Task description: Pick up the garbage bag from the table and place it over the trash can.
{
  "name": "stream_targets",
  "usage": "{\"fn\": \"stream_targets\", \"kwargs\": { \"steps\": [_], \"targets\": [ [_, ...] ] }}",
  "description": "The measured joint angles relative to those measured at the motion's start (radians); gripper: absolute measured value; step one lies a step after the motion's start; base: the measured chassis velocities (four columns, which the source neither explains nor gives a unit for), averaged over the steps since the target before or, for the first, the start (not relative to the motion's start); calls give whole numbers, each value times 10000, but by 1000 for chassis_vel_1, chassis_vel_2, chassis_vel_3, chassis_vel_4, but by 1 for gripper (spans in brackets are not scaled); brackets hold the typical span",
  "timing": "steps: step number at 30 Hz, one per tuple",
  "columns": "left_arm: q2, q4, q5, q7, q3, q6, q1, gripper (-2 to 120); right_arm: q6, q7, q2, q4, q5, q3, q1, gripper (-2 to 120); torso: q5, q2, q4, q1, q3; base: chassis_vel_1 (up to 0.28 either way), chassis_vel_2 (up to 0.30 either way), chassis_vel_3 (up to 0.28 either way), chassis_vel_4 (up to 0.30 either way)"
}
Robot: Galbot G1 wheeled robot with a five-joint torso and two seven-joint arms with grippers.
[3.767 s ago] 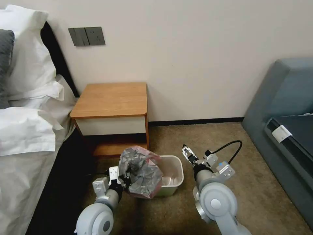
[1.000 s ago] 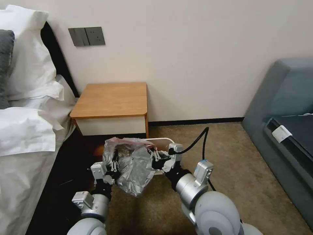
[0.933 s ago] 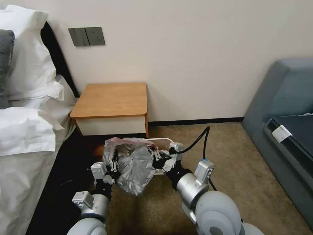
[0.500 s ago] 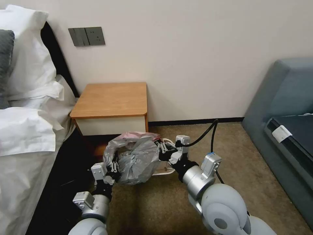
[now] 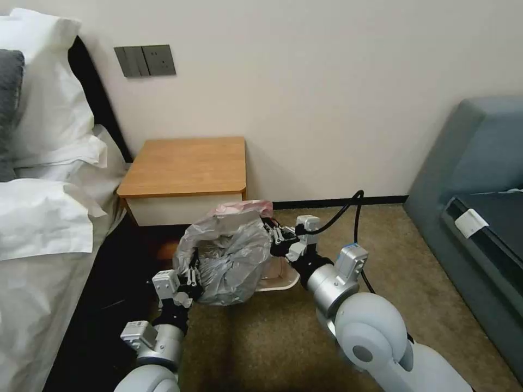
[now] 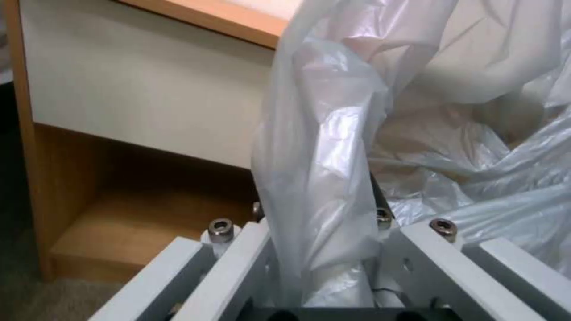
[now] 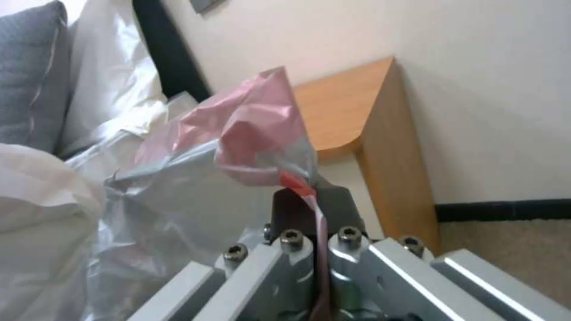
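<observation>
Both grippers pinch the garbage bag (image 5: 226, 256) by opposite rim edges: the left gripper (image 5: 188, 280) clamps the edge at nine o'clock, the right gripper (image 5: 275, 239) nips the pink rim at three o'clock. The bag hangs open between them, above the trash can (image 5: 280, 283) on the carpet, in front of the table (image 5: 188, 166) at twelve o'clock. To seat it well, the mouth likely needs to be spread wider than the can's rim and lowered evenly, both grips firm so the thin film neither slips nor tears. The bag hides most of the can; how the two line up is hard to judge.
</observation>
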Motion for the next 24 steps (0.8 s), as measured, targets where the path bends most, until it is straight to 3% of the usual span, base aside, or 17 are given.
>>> {"fn": "stream_targets", "kwargs": {
  "steps": [14,24],
  "targets": [
    [-17,-42,-21,270,9,-2,17,7,-419,227,-605,-662,967,432,983,0,0,0,0,0,0,0,0,0,0],
    [-19,-26,-419,375,-34,11,-79,7,-1800,933,-1492,-682,4104,1347,1538,0,0,0,0,0,0,0,0,0,0]
  ]
}}
